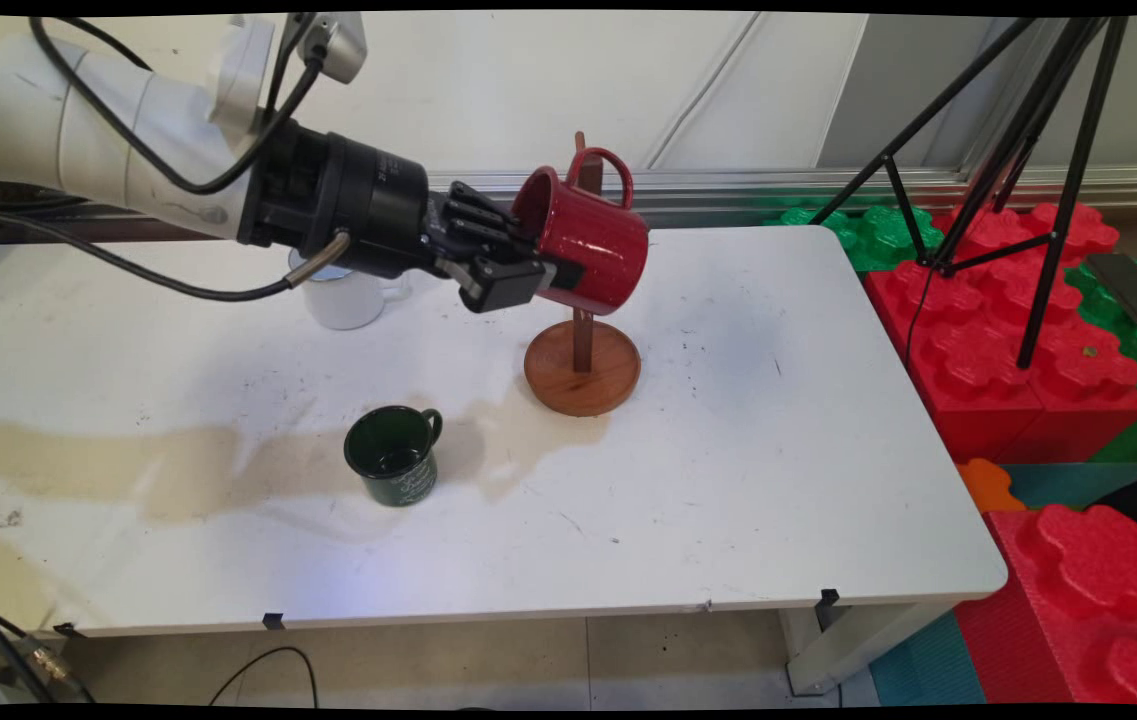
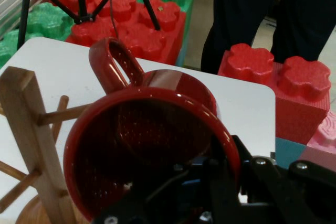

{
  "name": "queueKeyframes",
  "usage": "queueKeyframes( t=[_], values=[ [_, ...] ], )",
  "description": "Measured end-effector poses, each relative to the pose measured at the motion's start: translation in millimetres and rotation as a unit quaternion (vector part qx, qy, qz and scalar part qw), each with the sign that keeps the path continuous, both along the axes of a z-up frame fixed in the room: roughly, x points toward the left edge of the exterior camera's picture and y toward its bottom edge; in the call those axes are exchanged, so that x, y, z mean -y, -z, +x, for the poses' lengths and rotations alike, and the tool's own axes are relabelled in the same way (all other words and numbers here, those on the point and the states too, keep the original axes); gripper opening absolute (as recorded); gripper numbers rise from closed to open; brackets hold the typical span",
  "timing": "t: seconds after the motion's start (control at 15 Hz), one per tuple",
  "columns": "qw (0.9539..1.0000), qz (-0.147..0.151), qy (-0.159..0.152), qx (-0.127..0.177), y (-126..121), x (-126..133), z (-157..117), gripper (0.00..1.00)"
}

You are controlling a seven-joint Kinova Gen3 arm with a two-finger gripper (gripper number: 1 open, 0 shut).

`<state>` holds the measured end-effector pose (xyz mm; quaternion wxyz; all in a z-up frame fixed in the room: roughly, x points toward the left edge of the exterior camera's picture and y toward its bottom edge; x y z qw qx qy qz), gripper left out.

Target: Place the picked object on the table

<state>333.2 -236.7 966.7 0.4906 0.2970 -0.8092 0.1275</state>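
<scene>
Above the round wooden base of the mug tree, the black two-finger jaws stand clamped on the rim of a glossy red ceramic mug, tilted, its body hiding most of the post. Only the hand view shows the tree's pegs beside the mug's handle. A white mug sits half-hidden behind the wrist; a dark green enamel cup stands well apart on the white counter.
</scene>
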Motion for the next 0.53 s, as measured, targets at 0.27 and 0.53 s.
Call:
queueKeyframes(
  t=[0.27,0.53],
  values=[
    [1.0,0.003,0.007,0.002,-4,-14,-6,0.0],
    [0.9998,0.004,0.014,0.011,-7,-26,-7,0.0]
  ],
)
